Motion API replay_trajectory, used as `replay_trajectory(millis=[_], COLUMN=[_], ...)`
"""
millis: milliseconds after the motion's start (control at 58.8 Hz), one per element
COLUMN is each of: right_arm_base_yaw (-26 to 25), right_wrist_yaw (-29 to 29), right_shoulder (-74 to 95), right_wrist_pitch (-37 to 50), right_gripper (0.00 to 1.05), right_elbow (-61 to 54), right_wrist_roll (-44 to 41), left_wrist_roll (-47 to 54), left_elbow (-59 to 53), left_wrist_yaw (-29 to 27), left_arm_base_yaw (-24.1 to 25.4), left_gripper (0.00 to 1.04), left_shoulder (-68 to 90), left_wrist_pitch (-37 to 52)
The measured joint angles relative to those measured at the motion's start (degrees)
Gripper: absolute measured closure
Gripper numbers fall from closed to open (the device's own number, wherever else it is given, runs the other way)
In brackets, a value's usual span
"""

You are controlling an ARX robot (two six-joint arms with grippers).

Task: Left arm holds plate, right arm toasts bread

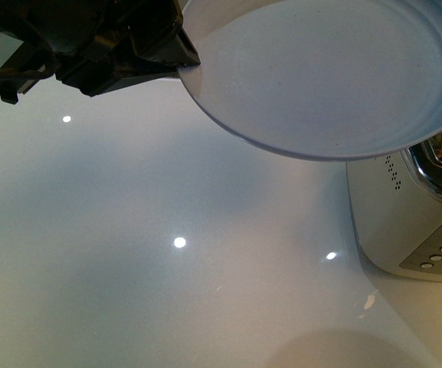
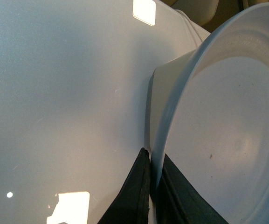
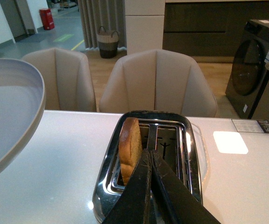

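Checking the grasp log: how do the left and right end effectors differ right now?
The left black end effector is shut on the rim of the round pale blue-grey plate; the right black end effector is shut on nothing. The left one holds its load above the white table; the right one points at the slots of the chrome-topped toaster, beside the tan bread slice standing in one slot. Both are black, with jaws closed.

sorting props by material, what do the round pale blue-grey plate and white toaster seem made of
Round pale blue-grey plate: matte plastic or glazed ceramic, unclear; thin rim, soft sheen. White toaster: body looks like smooth plastic; slotted top looks like polished metal, mirrorlike.
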Motion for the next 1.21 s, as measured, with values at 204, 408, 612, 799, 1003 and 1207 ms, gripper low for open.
replay_trajectory(millis=[204, 408, 612, 799, 1003, 1207], right_arm_base_yaw=[0.0, -0.1, -0.1, -0.1, -0.1, -0.1], right_wrist_yaw=[0.0, -0.1, -0.1, -0.1, -0.1, -0.2], right_shoulder=[-5.2, -9.4, -14.8, -18.7, -22.5, -28.3], right_wrist_pitch=[-3.7, -5.4, -10.5, -14.3, -18.1, -25.5], right_gripper=[1.03, 1.03, 1.03, 1.03, 1.03, 1.03], right_elbow=[-1.5, -2.8, -2.8, -2.8, -2.8, -2.8], right_wrist_roll=[0.0, 0.0, 0.0, 0.0, 0.0, 0.0], left_wrist_roll=[0.0, 0.0, 0.0, 0.0, 0.0, 0.0], left_elbow=[0.0, 0.0, 0.0, 0.0, 0.0, 0.0], left_wrist_yaw=[0.0, 0.0, 0.0, 0.0, 0.0, 0.0], left_arm_base_yaw=[0.0, 0.0, 0.0, 0.0, 0.0, 0.0], left_gripper=[1.02, 1.02, 1.02, 1.02, 1.02, 1.02], left_shoulder=[0.0, 0.0, 0.0, 0.0, 0.0, 0.0], left_wrist_pitch=[0.0, 0.0, 0.0, 0.0, 0.0, 0.0])
